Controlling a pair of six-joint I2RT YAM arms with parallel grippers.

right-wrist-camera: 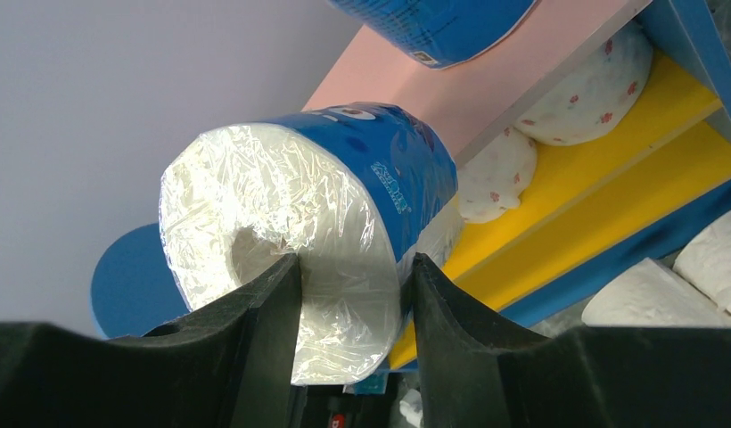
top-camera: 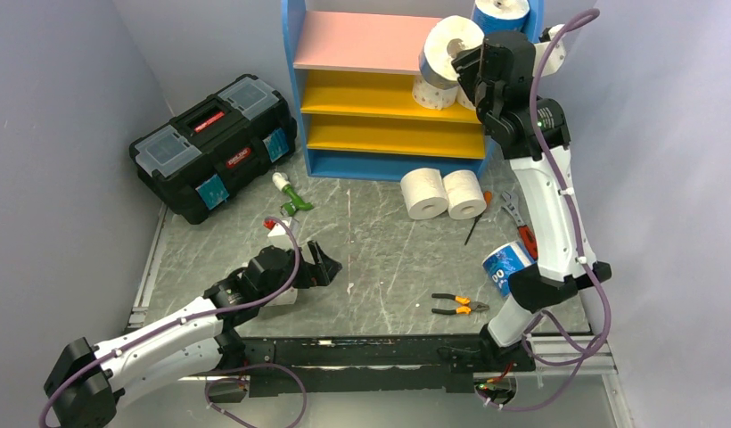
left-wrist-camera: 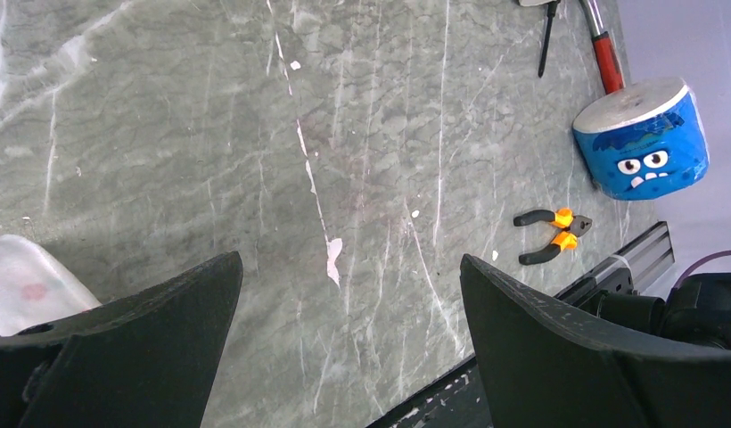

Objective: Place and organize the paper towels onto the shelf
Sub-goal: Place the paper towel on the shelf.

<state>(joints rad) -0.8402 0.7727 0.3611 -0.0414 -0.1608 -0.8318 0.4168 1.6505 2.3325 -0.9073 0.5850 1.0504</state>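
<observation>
**Roll (right-wrist-camera: pixel 344 178) going up onto the shelf (top-camera: pixel 384 165)**

The right pincer (right-wrist-camera: pixel 353 267) is pinching the roll, a blue-wrapped one, with one finger in at the core hole and the other against its outer side. It is holding the roll up at the shelf's right end, level with the front edge of the pink board (right-wrist-camera: pixel 487 89). A second blue roll (right-wrist-camera: pixel 433 22) is standing on that board just beyond the pincer. Two dotted rolls (right-wrist-camera: pixel 594 89) are lying on the yellow board (top-camera: pixel 380 94) below it.

The step in hand is probably setting this roll on the pink board. To do it well, the pincer should be lifting the roll clear of the board's edge and carrying it far enough in that its whole weight is over the board. The second blue roll is sitting close, so any sideways drift is risking a knock. The fingers should be parting only once the roll is resting steadily.

The left pincer (left-wrist-camera: pixel 349 263) is hanging spread wide and empty, low over the desk (left-wrist-camera: pixel 210 116). A monster-faced roll (left-wrist-camera: pixel 643 138) is lying well apart from it.
</observation>
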